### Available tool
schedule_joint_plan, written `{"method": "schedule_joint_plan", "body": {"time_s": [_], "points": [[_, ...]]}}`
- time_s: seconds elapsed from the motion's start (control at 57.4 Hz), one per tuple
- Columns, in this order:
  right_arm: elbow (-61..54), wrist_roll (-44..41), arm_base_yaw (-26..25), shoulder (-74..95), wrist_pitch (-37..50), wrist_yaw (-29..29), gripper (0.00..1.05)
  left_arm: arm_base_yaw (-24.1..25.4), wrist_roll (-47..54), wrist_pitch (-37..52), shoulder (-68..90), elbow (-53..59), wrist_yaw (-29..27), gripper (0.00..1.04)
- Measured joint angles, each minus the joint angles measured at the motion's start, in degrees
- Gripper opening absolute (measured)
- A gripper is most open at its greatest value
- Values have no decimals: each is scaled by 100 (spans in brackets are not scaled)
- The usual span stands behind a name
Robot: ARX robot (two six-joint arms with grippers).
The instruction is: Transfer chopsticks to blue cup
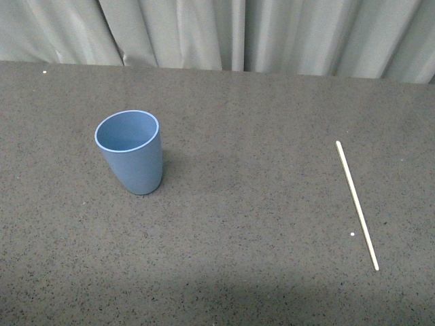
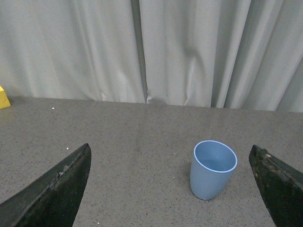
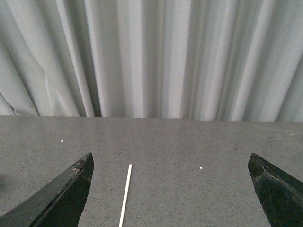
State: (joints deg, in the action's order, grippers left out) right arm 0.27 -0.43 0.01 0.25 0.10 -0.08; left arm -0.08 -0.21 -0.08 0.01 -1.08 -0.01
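Note:
The blue cup [image 1: 130, 151] stands upright and empty on the dark grey table [image 1: 245, 224], left of centre. The chopstick [image 1: 356, 204] lies flat on the table at the right, running from far to near. Neither arm shows in the front view. In the left wrist view the cup [image 2: 212, 169] stands ahead of my left gripper [image 2: 170, 189], nearer its right finger; the jaws are wide open and empty. In the right wrist view the chopstick [image 3: 125, 195] lies ahead of my right gripper [image 3: 170, 189], nearer its left finger; the jaws are wide open and empty.
Grey curtains [image 1: 224, 34] hang behind the table's far edge. A yellow object [image 2: 4, 98] sits at the far left of the left wrist view. Small white specks [image 1: 352, 234] dot the table.

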Motion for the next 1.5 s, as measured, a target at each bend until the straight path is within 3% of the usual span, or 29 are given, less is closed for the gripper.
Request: {"method": "schedule_joint_plan", "body": {"time_s": [1.045,1.097,1.149,1.254,1.498], "points": [[0,0,0,0,0,0,95,0,0,0,0,0,0,98],[120,-328,76,149,-350,291,95,0,0,0,0,0,0,98],[299,-850,170,599,-693,498,95,0,0,0,0,0,-2,98],[452,-1445,142,1792,-409,243,95,0,0,0,2,0,0,98],[1534,-1150,50,6135,850,-431,95,0,0,0,0,0,0,98]]}}
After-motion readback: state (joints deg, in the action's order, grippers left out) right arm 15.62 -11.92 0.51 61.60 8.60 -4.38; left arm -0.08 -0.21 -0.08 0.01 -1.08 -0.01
